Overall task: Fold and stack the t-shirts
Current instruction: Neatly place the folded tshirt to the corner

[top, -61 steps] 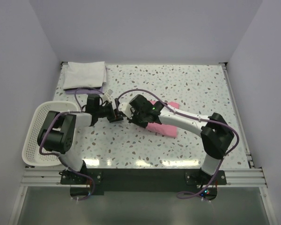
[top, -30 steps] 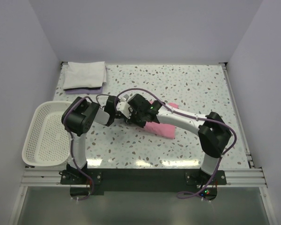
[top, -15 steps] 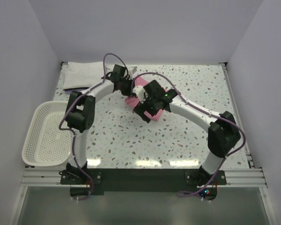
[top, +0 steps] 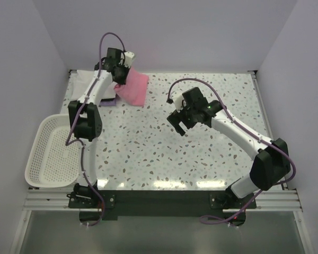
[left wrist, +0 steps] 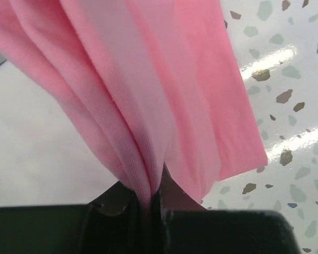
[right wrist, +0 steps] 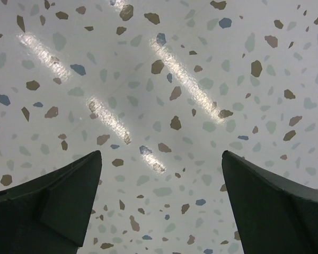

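The left hand (top: 121, 71), clamped on the pink shirt (top: 133, 89), holds it hanging at upper left just right of the folded white shirt (top: 79, 79); the right hand (top: 180, 124), wide open and empty, stands well apart.

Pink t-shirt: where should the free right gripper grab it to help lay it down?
The pink t-shirt hangs bunched from the shut left gripper; take its free lower corner, coming from the right, where the open right gripper is.
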Tool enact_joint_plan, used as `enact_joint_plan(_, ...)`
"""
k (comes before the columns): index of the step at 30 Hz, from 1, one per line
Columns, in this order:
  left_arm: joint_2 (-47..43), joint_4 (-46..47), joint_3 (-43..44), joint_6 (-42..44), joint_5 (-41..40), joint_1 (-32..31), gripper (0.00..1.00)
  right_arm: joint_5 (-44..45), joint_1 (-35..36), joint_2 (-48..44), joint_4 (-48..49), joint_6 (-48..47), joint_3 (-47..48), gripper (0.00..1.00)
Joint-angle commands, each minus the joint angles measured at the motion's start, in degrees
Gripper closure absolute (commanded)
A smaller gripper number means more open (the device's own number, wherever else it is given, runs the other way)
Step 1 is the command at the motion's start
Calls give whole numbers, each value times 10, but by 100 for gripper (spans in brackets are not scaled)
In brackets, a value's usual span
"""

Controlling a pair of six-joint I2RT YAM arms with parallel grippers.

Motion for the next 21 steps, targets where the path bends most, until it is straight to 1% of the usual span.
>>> enact_joint_plan(1, -45, -5, 6, 63, -59, -11, 100, 2, 0, -9, -3, 3, -5, 1)
enact_joint_plan(3, -60, 4, -2, 71, -80, -8, 100, 0, -1, -10, -2, 5, -5, 1)
enact_joint_plan(10, -128, 5, -31, 70, -78, -5, 100, -3, -1, -15, -3, 1, -7, 1)
enact_joint_plan(17, -155, -14, -36, 62, -83, -5, 100, -5, -1, -29, -4, 0, -13, 1)
enact_joint_plan(21, -163, -20, -25, 52, -71, -5, 100, -3, -1, -42, -3, -4, -20, 1)
